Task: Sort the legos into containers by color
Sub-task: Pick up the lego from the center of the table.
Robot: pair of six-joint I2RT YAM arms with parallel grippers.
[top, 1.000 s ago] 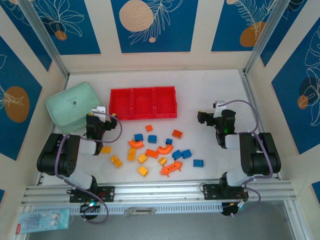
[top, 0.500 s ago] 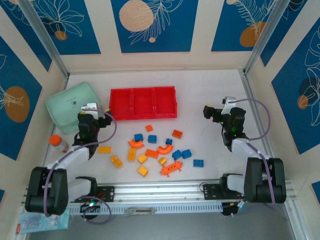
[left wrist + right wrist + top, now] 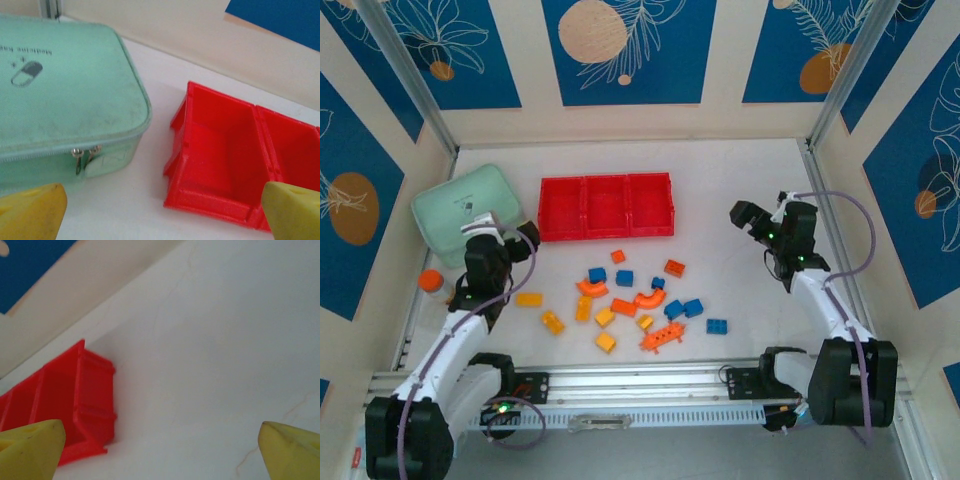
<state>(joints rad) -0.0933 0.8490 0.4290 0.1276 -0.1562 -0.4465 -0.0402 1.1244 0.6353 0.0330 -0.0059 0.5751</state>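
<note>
Both arms have unfolded from rest. Left pincer (image 3: 520, 238) at 9 o'clock, right pincer (image 3: 748, 217) at 3, both spread wide, holding nothing. Legos (image 3: 630, 298) loose on tabletop, 6 o'clock of red tray (image 3: 605, 205). Sorting not yet begun.

Bright, even light; soft shadows.

mint green zip case (image 3: 455, 205), orange-capped bottle (image 3: 432, 283)

The left arm (image 3: 448, 335) and right arm (image 3: 828, 300) have white tubular links between chunky black joint housings, each trailed by a lilac cable (image 3: 867, 235). The left gripper (image 3: 525, 236) and right gripper (image 3: 740, 213) are black, with blunt yellow fingertips (image 3: 31, 212). A small green light (image 3: 770, 238) glows on the right wrist.
</note>
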